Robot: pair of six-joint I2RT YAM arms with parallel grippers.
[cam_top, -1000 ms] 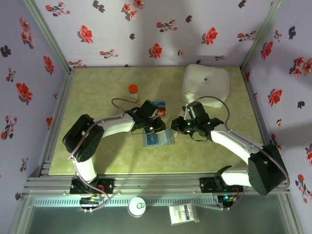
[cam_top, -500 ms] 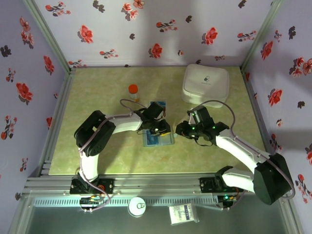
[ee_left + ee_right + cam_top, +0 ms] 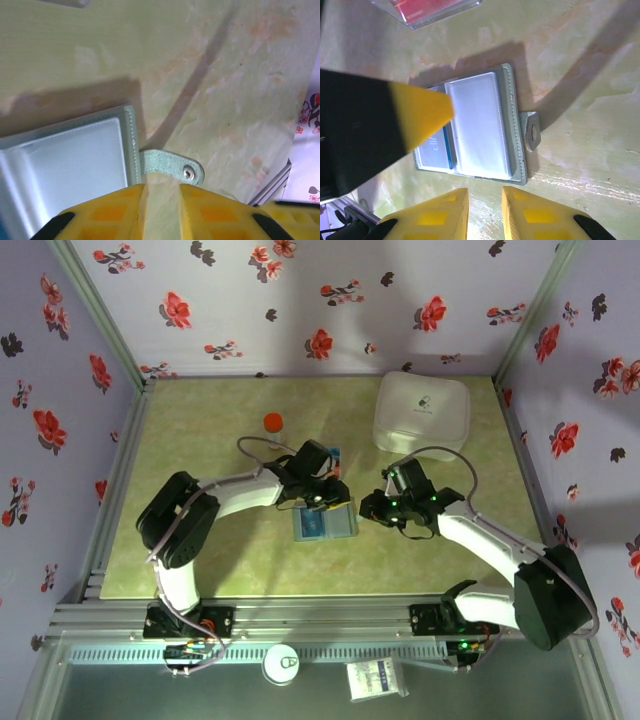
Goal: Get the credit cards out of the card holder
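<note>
The soft grey-blue booklet card holder (image 3: 475, 125) lies open on the green table (image 3: 580, 75), a blue plastic card (image 3: 436, 150) in its clear sleeve, with the left gripper (image 3: 161, 192) and right gripper (image 3: 485, 197) close by, both narrowly parted and empty.

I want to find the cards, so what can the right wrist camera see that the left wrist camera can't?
Right wrist: a blue credit card tucked in the open card holder, a red card in a clear tray, and the left gripper's yellow fingertip. Left wrist: the flowered wall and a metal rail. Both: the holder's clear sleeve, its snap strap, the green table.
</note>
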